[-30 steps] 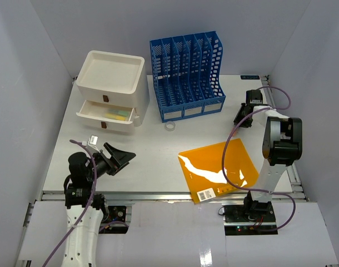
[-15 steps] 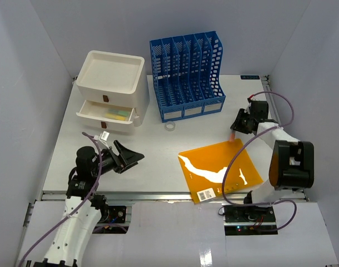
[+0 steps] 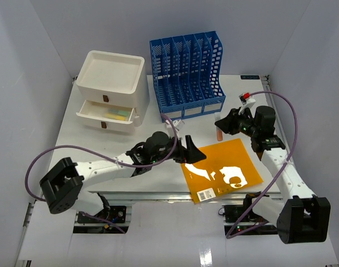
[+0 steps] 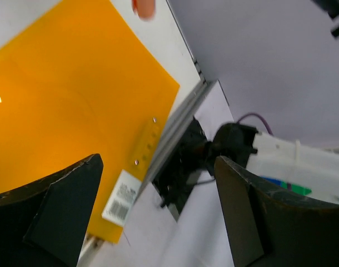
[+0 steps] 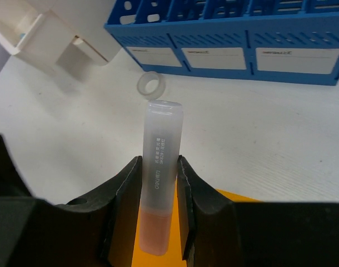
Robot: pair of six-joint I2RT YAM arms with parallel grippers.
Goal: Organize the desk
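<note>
- desk (image 3: 103, 153): white top, smooth, dull
- rail (image 3: 158, 194) at near edge: grey metal, a bit shiny
- folder (image 3: 225, 158): orange plastic, thin, very shiny, bright white light spots on it
- sticker (image 4: 120, 194) on folder: white paper, dull
- file rack (image 3: 186, 67): blue hard plastic, smooth
- drawer unit (image 3: 111, 78): white plastic, smooth, soft shine
- tube (image 5: 161, 139): cloudy see-through plastic, smooth
- ring (image 5: 151, 85): pale cloudy plastic
- left gripper (image 4: 158, 167), right gripper (image 5: 158, 161): black, dull, look like hard plastic

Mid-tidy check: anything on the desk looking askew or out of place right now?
Yes. The orange folder lies rotated on the desk, its barcode corner past the near rail. The drawer unit's lower drawer stands open, and a small translucent ring sits loose before the blue file rack.
</note>
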